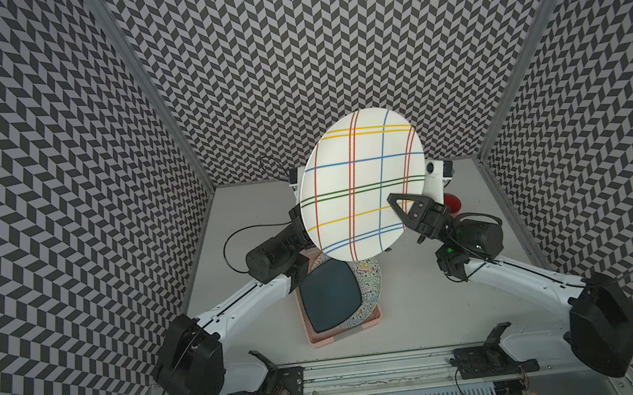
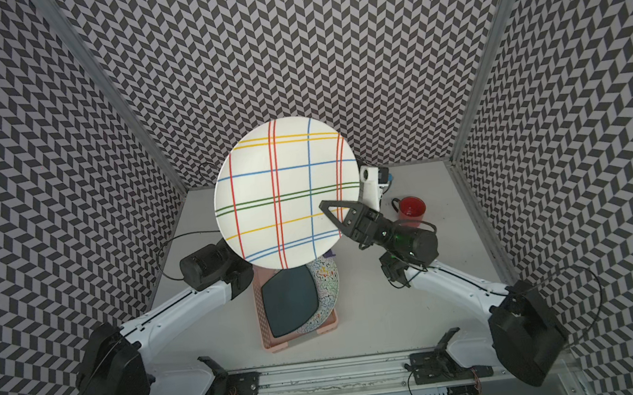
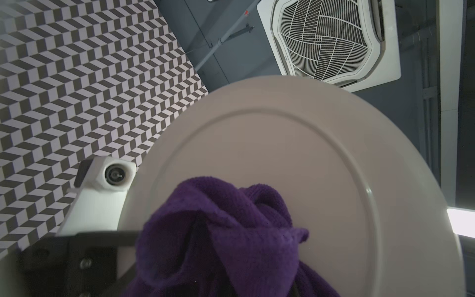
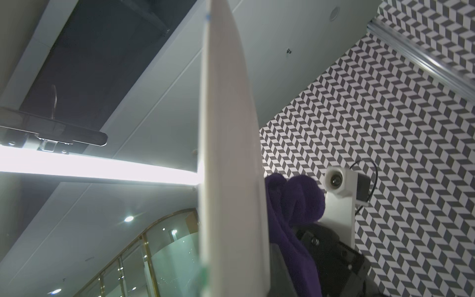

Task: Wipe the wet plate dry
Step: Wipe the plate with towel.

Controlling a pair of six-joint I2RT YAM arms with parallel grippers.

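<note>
The right pincer (image 1: 399, 209) clamps the plate (image 1: 361, 177); left pincer (image 1: 297, 225), seemingly clenched on purple cloth (image 3: 231, 231), meets its underside.

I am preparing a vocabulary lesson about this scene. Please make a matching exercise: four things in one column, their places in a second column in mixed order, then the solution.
Things:
1 striped plate
2 purple cloth
3 red mug
4 dark plate

Places:
A standing on the table
B lying in the pink tray
C raised in the air, tilted
D at a plate's plain white back

Pairs: 1-C, 2-D, 3-A, 4-B
</note>
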